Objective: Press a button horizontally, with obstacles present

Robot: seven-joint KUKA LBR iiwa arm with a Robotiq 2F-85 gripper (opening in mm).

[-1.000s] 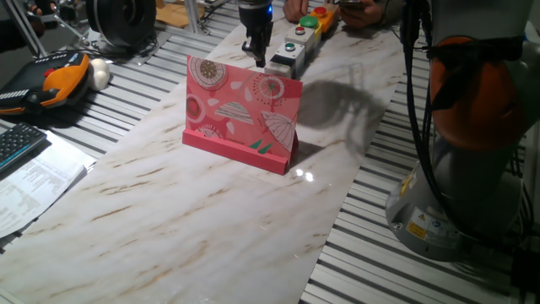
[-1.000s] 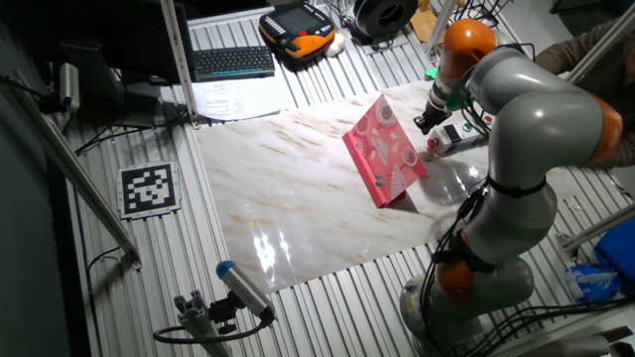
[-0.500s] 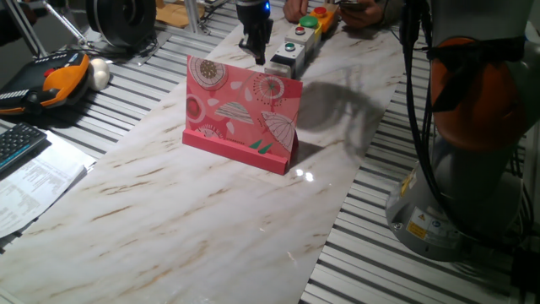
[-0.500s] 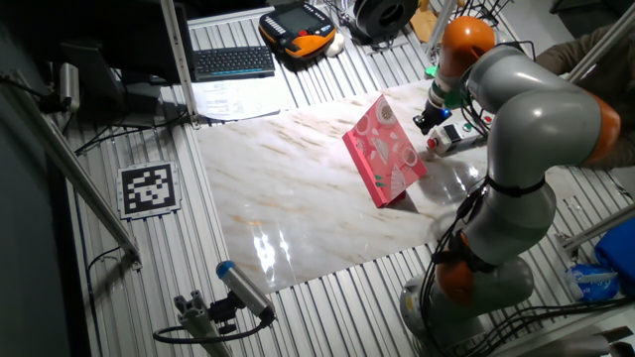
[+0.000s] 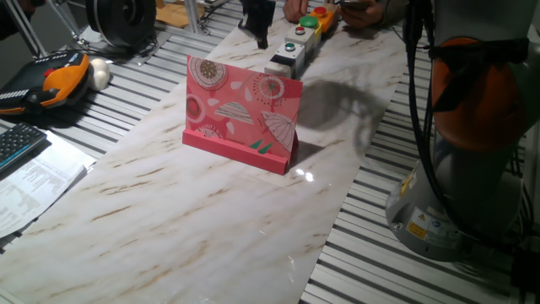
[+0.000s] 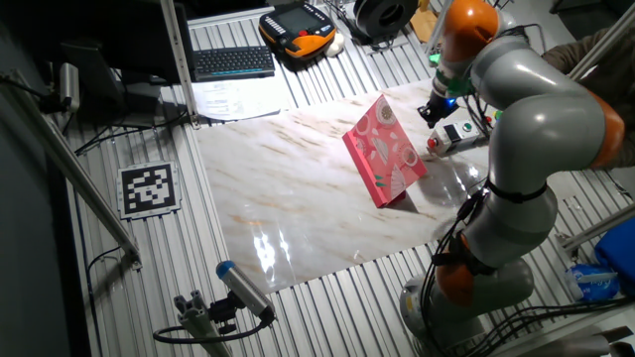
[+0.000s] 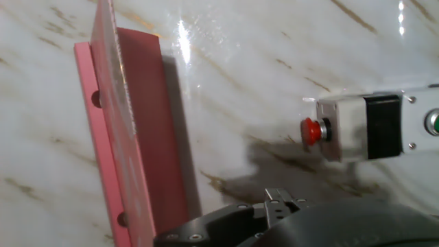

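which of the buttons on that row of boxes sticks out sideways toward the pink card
The red button, on the end face of the nearest box: it points sideways at the card board. The green and other buttons face up.

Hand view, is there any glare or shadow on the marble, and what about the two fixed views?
Hand view: bright glare on the table near the card board, and a dark shadow below the red button. One fixed view: small glints beside the board's base. The other fixed view: broad sheen toward the table's near edge.
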